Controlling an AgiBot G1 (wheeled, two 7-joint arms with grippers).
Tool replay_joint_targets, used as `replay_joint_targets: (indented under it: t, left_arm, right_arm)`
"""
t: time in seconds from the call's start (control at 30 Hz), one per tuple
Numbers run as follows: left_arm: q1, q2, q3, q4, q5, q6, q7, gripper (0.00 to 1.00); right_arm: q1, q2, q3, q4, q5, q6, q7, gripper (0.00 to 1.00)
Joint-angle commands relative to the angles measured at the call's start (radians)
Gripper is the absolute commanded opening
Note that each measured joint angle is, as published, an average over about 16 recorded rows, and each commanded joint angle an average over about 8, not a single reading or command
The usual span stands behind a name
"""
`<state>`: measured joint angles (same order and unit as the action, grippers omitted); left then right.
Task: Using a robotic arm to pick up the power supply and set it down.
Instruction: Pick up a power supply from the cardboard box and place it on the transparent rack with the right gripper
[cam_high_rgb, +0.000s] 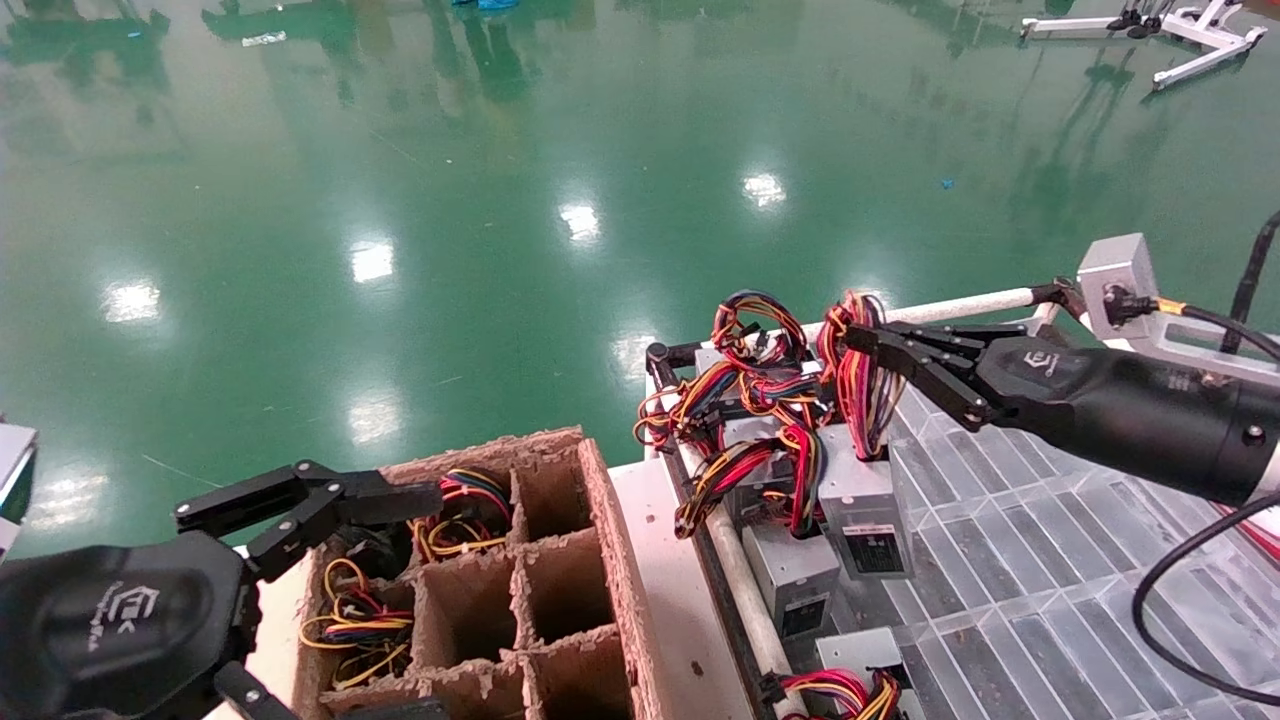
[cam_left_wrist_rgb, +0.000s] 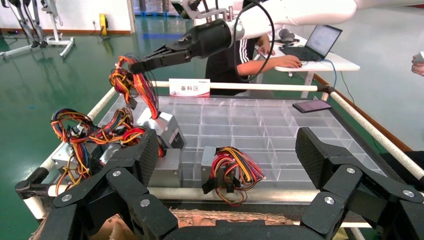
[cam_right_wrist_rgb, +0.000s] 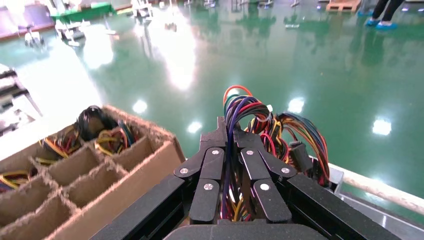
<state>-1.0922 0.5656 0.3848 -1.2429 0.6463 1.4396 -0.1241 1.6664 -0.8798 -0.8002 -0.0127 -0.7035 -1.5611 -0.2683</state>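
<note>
My right gripper (cam_high_rgb: 858, 340) is shut on the red, yellow and black wire bundle (cam_high_rgb: 860, 395) of a grey power supply (cam_high_rgb: 862, 505). The box hangs tilted below the jaws at the left end of the clear gridded tray (cam_high_rgb: 1050, 570). Whether its lower end still touches the neighbouring units, I cannot tell. In the right wrist view the wires (cam_right_wrist_rgb: 235, 112) run up between the closed fingers (cam_right_wrist_rgb: 212, 167). The left wrist view shows the same box (cam_left_wrist_rgb: 165, 129) under the right gripper (cam_left_wrist_rgb: 136, 65). My left gripper (cam_left_wrist_rgb: 227, 150) is wide open and holds nothing, hovering over the cardboard carton (cam_high_rgb: 600, 560).
More power supplies (cam_high_rgb: 795, 580) with tangled wires (cam_high_rgb: 745, 385) crowd the tray's left end, another (cam_left_wrist_rgb: 220, 167) near its front rail. Some of the carton's cells hold wired units (cam_high_rgb: 355, 620). White rails (cam_high_rgb: 960, 303) border the tray. A person sits at a laptop (cam_left_wrist_rgb: 320, 40) beyond it.
</note>
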Motion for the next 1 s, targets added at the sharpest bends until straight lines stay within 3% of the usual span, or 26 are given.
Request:
replay_joint_targets:
  t: [0.03,0.53,1.0]
  left_arm:
    - [0.000,0.000,0.000,0.000,0.000,0.000,0.000,0.93]
    - [0.000,0.000,0.000,0.000,0.000,0.000,0.000,0.94]
    - [0.000,0.000,0.000,0.000,0.000,0.000,0.000,0.96]
  right_arm:
    - [-0.016,-0.003,0.012,-0.001,0.017,0.001,0.006,0.00]
    - [-0.245,0.010,0.143,-0.007,0.199,-0.015,0.046,0.00]
    - [-0.450,0.081,0.224,0.127,0.325,-0.027,0.052,0.00]
